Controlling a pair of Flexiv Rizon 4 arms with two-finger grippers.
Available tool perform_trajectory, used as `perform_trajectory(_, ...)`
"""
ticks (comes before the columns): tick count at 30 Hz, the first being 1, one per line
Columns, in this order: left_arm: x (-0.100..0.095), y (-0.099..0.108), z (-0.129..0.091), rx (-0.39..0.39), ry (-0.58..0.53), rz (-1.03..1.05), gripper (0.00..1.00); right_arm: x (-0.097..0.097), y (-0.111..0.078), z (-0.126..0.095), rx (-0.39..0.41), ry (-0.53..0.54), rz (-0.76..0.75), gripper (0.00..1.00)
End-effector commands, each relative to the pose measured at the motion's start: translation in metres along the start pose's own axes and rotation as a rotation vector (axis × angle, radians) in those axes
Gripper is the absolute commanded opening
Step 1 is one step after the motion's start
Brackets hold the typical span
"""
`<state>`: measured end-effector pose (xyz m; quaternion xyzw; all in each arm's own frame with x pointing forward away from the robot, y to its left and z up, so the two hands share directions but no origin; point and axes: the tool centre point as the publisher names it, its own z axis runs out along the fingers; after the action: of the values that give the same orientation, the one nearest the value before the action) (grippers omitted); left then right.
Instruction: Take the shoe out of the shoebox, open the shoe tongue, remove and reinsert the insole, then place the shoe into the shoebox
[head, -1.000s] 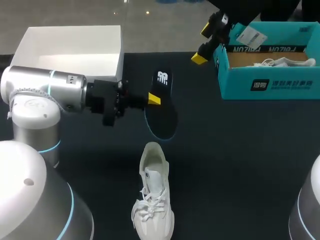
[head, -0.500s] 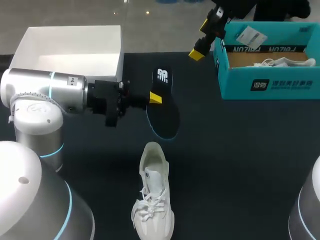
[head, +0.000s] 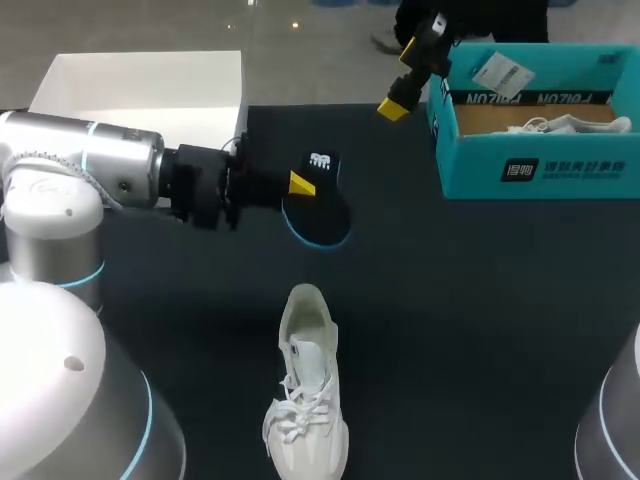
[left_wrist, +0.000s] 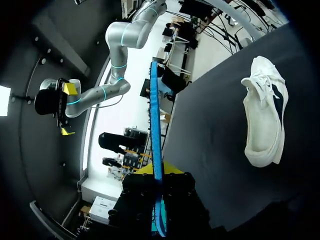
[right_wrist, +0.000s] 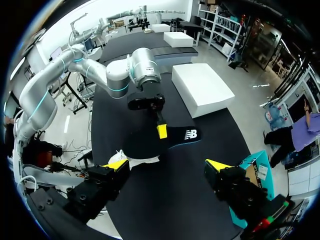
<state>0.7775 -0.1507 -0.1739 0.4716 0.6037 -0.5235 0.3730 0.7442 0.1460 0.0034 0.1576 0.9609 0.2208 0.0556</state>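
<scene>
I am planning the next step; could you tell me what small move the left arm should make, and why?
Probably carry the insole toward the opening of the white shoe: the left gripper is shut on the insole, clear of the shoe, which lies on the table nearer the robot.

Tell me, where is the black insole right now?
In the head view the left gripper holds the black insole left of middle, beyond the white shoe and beside the white box.
</scene>
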Motion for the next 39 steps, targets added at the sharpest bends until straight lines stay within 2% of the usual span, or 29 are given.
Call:
perform_trajectory(1,-0.005,0.003,-0.008,0.175,0.075,-0.600,0.00,-0.001,0.001,0.001,0.004,0.001,0.001,1.00)
perform_trajectory(3,-0.005,0.002,-0.009,0.166,0.064,-0.587,0.00,-0.001,0.001,0.001,0.004,0.001,0.001,1.00)
perform_trajectory(5,-0.007,-0.006,-0.007,0.178,-0.023,-0.475,0.00,-0.001,0.001,0.001,0.004,0.001,0.001,1.00)
perform_trajectory(22,-0.007,-0.006,-0.007,0.178,-0.023,-0.475,0.00,-0.001,0.001,0.001,0.004,0.001,0.001,1.00)
perform_trajectory(25,-0.011,-0.005,-0.009,0.229,-0.012,-0.681,0.00,-0.001,0.001,0.001,0.004,0.001,0.001,1.00)
perform_trajectory(26,-0.012,-0.006,-0.009,0.235,0.045,-0.769,0.00,-0.001,0.001,0.001,0.004,0.001,0.001,1.00)
perform_trajectory(27,-0.013,-0.010,-0.009,0.239,0.030,-0.801,0.00,-0.001,0.001,0.001,0.004,0.001,0.001,1.00)
perform_trajectory(28,-0.013,-0.014,-0.010,0.207,0.052,-0.862,0.00,-0.001,0.001,0.001,0.004,0.001,0.001,1.00)
perform_trajectory(29,-0.012,-0.019,-0.009,0.205,0.093,-0.920,0.00,-0.001,0.001,0.001,0.004,0.001,0.001,1.00)
perform_trajectory(30,-0.011,-0.025,-0.010,0.232,0.086,-0.959,0.00,-0.001,0.001,0.001,0.004,0.001,0.001,1.00)
perform_trajectory(32,-0.008,-0.035,-0.012,0.190,0.142,-1.023,0.00,-0.001,0.001,0.001,0.004,0.001,0.001,1.00)
perform_trajectory(34,-0.005,-0.040,-0.016,0.212,0.145,-1.082,0.00,-0.001,0.001,0.001,0.004,0.001,0.001,1.00)
perform_trajectory(35,-0.004,-0.041,-0.017,0.182,0.164,-1.114,0.00,-0.001,0.001,0.001,0.004,0.001,0.001,1.00)
perform_trajectory(39,0.000,-0.040,-0.024,0.178,0.129,-1.195,0.00,-0.001,0.001,0.001,0.004,0.001,0.001,1.00)
